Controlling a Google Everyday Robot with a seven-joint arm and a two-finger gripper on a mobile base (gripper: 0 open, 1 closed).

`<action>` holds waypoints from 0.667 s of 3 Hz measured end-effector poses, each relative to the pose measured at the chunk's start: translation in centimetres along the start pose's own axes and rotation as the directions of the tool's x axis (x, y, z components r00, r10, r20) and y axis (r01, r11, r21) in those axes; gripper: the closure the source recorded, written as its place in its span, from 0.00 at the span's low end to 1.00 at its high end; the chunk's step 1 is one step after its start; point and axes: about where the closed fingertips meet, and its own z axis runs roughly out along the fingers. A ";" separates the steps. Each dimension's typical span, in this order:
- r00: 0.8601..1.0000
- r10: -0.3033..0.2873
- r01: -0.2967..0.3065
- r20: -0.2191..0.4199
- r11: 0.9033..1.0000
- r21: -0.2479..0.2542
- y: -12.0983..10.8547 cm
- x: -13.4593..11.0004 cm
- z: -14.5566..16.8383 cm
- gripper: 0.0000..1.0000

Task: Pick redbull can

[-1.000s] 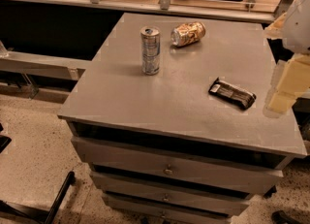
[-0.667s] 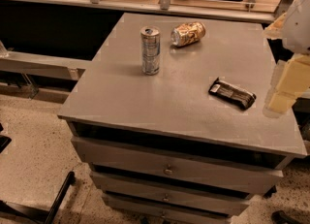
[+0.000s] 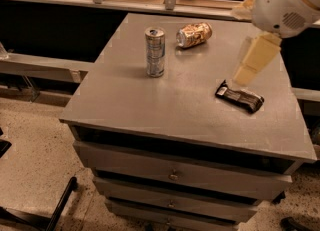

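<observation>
Okay, your tall slim silver-and-blue redbull can stands upright on the grey metal cabinet top, well off to the left of your gripper, with nothing touching it. That cream-coloured gripper hangs under the rounded white arm housing, above the top's right side. It is fully open, and it touches none of the items. Just beneath it lies the flat black wrapped bar. Back and to its left, the dented gold can lies on its side.

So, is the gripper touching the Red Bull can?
Apart. The camera view shows the gripper at the right above the black bar, with bare table between it and the can.
</observation>
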 end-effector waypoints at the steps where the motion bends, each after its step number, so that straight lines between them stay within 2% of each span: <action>1: 0.989 -0.009 0.009 0.144 1.000 0.002 -3.9 -5.0 3.1 0.00; 2: 0.973 0.004 -0.001 0.230 1.000 -0.013 -7.5 -9.5 6.9 0.00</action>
